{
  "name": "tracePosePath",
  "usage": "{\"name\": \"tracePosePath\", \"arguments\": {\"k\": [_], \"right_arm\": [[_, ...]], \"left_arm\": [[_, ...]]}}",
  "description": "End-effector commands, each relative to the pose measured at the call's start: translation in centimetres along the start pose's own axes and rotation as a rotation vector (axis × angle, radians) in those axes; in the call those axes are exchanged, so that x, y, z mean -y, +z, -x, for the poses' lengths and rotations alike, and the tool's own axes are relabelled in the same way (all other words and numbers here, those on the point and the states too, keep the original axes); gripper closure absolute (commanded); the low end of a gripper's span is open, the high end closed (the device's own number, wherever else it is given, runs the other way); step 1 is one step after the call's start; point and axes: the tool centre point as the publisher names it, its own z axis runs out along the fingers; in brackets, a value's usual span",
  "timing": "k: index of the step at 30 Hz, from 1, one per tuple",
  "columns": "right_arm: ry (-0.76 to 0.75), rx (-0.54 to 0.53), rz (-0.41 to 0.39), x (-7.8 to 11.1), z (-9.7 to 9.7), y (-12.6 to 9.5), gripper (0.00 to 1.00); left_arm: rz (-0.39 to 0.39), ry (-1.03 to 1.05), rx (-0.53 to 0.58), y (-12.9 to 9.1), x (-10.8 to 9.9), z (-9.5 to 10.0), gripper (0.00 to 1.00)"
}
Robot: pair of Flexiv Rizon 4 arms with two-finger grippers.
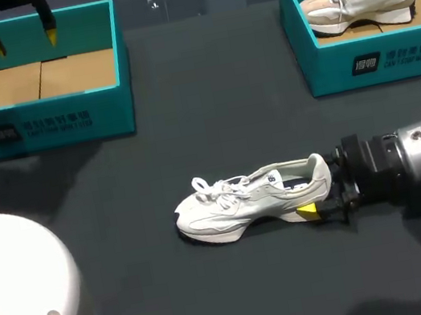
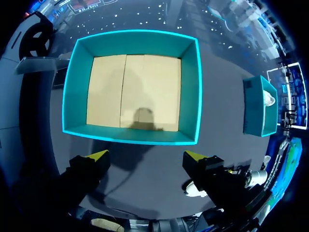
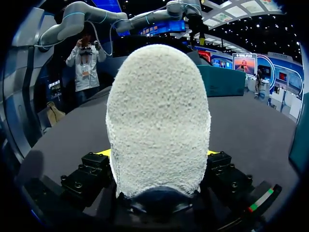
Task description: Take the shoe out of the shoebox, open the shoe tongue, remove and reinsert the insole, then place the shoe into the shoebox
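A white lace-up shoe [image 1: 243, 201] stands upright on the dark table's middle, toe to the left. My right gripper [image 1: 321, 193] comes in from the right and is shut on its heel; in the right wrist view the fuzzy heel [image 3: 157, 116] fills the gap between the fingers of the right gripper [image 3: 157, 154], touching both. My left gripper [image 1: 23, 42] hangs open and holding nothing above the empty teal shoebox [image 1: 50, 124] at the back left. In the left wrist view the left gripper [image 2: 146, 157] hovers over that shoebox's near wall [image 2: 130, 135], above its bare cardboard floor.
A second teal shoebox [image 1: 373, 63] at the back right holds another white and beige shoe [image 1: 362, 0]. Bare table lies between the two boxes and in front of the shoe.
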Motion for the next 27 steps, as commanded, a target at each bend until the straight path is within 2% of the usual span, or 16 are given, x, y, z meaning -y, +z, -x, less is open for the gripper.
{"name": "tracePosePath", "arguments": {"k": [1,6,14,17,20,22,27], "right_arm": [[0.001,0.0,-0.003,0.0,-0.1,-0.1,1.0],[0.001,0.0,-0.003,0.0,-0.1,-0.1,1.0],[0.001,0.0,-0.003,0.0,-0.1,-0.1,1.0],[0.001,0.0,-0.003,0.0,-0.1,-0.1,1.0],[0.001,0.0,-0.003,0.0,-0.1,-0.1,1.0],[0.001,0.0,-0.003,0.0,-0.1,-0.1,1.0],[0.001,0.0,-0.003,0.0,-0.1,-0.1,1.0]], "left_arm": [[-0.066,0.012,0.044,-0.5,-4.3,-3.0,0.0],[-0.08,0.03,0.053,-0.2,-6.6,-6.3,0.0],[-0.059,0.075,0.057,0.1,-9.9,-11.3,0.0],[-0.059,0.08,0.06,0.2,-10.6,-12.4,0.0],[-0.019,0.069,0.058,0.3,-11.8,-14.6,0.0],[-0.015,0.054,0.05,0.3,-12.2,-15.5,0.0],[-0.015,0.054,0.05,0.3,-12.2,-15.5,0.0]]}}
